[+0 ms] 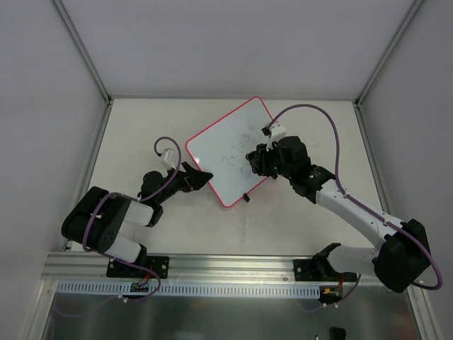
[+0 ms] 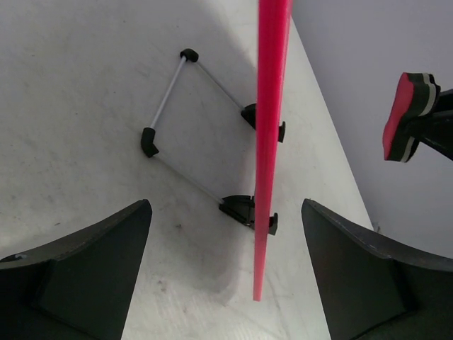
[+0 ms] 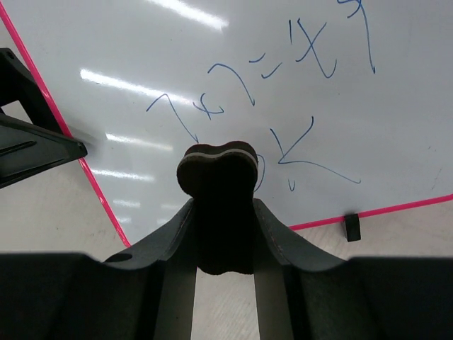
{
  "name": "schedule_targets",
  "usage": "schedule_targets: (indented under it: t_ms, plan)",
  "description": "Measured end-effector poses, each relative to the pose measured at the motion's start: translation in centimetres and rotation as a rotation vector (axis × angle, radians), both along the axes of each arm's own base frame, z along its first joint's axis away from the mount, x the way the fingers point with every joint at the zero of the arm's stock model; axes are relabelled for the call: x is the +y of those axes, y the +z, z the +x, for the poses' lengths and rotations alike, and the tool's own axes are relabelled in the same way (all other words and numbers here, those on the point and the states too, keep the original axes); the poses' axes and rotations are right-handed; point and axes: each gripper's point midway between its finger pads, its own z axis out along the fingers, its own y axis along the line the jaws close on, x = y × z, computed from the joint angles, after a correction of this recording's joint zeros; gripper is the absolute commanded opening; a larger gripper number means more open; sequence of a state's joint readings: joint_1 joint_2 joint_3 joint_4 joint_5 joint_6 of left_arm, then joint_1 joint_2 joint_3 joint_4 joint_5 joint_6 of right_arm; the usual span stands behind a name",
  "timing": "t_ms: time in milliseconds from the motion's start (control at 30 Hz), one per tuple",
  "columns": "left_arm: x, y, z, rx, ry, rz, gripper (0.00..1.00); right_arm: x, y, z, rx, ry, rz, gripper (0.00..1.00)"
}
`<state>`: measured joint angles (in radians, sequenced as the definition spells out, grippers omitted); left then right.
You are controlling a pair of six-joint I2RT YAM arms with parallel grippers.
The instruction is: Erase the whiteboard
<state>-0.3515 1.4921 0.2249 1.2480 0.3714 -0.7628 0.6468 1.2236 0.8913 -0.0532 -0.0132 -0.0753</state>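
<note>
Left gripper [image 1: 202, 177]: held above the table [image 1: 141, 127] at the board's left edge, jaws spread wide with the pink rim [image 2: 272, 106] between them, neither finger touching it.
Wire stand [image 2: 170, 92]: clipped to the board's edge near that gripper, lying against the table.
Whiteboard [image 1: 226, 142]: mid-table, turned cornerwise, between the two arms.
Handwriting [image 3: 272, 69]: blue strokes ran across the face, and no wiped patch could be made out.
Eraser [image 3: 216, 163]: hung over the lower part of the writing; whether it touched the board could not be told.
Right gripper [image 3: 221, 219]: pressed together on the eraser, over the board's right side.
Done: the eraser was in hand and at the board.
Left: seemingly all of the wiping, and probably steadying the board by its rim first.
</note>
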Motion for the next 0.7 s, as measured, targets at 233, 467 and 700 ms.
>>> schedule_targets:
  t_ms: [233,467,700]
  plan:
    - [-0.9,1.3,-0.1,0.007,-0.041,-0.056,0.74,0.8,0.3,0.9,-0.037,0.014,0.013,0.0]
    - [-1.2,2.0,0.0,0.007,-0.058,-0.081,0.5,1.7,-0.8,1.1,-0.018,0.046,0.016,0.0]
    - [-1.4,2.3,0.1,0.008,-0.061,-0.093,0.39,2.2,0.0,1.5,-0.051,0.057,0.044,0.0]
